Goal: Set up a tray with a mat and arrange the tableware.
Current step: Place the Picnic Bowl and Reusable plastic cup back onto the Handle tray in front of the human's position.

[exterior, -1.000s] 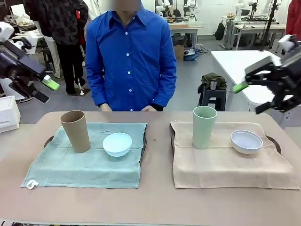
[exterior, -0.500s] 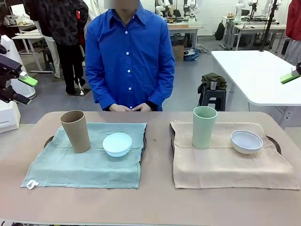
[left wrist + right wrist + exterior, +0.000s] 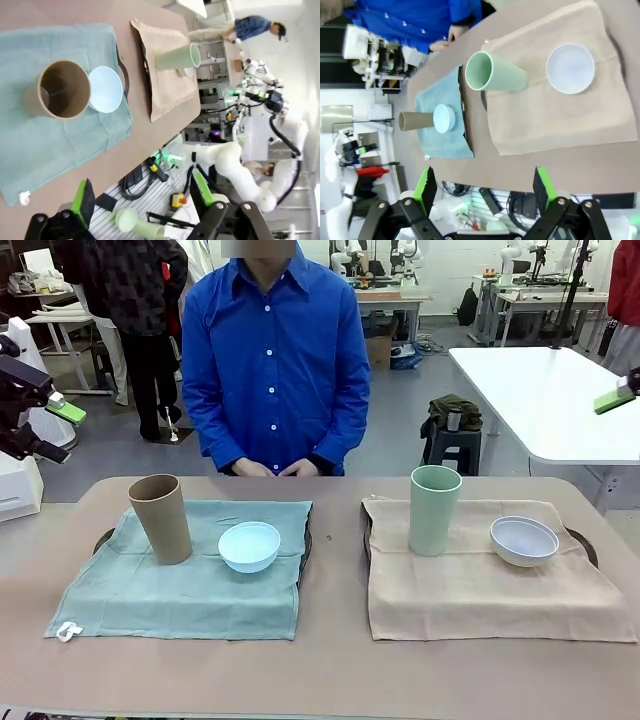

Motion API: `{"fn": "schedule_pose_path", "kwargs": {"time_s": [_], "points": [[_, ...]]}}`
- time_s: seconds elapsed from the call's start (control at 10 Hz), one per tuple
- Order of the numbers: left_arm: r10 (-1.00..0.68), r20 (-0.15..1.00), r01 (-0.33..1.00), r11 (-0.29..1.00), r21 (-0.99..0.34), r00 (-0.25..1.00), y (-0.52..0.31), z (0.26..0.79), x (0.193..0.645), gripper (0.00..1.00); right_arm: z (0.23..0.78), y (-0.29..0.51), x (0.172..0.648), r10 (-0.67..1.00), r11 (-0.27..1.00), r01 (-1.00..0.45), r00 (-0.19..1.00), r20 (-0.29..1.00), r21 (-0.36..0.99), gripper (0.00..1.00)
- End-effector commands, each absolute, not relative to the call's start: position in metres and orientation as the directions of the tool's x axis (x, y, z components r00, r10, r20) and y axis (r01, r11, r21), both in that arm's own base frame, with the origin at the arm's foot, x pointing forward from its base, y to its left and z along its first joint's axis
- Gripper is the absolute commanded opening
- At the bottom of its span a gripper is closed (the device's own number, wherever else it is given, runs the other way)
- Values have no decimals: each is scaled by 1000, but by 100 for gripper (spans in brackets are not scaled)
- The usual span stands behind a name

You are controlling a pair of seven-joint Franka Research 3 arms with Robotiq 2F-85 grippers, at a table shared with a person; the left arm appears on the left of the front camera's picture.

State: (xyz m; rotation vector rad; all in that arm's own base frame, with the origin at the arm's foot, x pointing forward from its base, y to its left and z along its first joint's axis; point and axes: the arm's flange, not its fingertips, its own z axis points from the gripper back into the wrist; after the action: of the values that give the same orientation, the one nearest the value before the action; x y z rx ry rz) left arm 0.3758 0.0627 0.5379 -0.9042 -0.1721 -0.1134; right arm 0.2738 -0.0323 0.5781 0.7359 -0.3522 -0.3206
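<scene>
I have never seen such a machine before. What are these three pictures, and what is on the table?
One camera looks across the table at a person. The other two sit on the robot's wrists, so they look tilted. Each arm ends in a two-finger tool: the left tool and the right tool are open and hold nothing. A green mat carries a tan-brown cup and a light blue bowl. A beige mat carries a pale green cup and a white bowl.
</scene>
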Motion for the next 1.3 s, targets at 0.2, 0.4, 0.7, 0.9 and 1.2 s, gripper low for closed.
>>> {"fn": "schedule_pose_path", "kwargs": {"time_s": [0.2,0.4,0.7,0.9,1.2], "points": [[124,16,-42,450,-892,992,109,517,384,100,556,-120,291,-366,590,237,931,-6,772,100],[146,-93,-142,374,-916,985,130,501,386,100,542,-155,297,-326,536,242,943,-66,809,100],[205,-119,-182,326,-928,971,155,482,391,100,516,-178,296,-311,517,263,944,-108,815,100],[125,24,-33,435,-900,992,146,489,389,100,510,-166,297,-369,572,255,929,-33,780,100],[181,-110,-170,358,-918,977,154,474,387,100,514,-178,295,-326,531,286,938,-119,797,100]]}}
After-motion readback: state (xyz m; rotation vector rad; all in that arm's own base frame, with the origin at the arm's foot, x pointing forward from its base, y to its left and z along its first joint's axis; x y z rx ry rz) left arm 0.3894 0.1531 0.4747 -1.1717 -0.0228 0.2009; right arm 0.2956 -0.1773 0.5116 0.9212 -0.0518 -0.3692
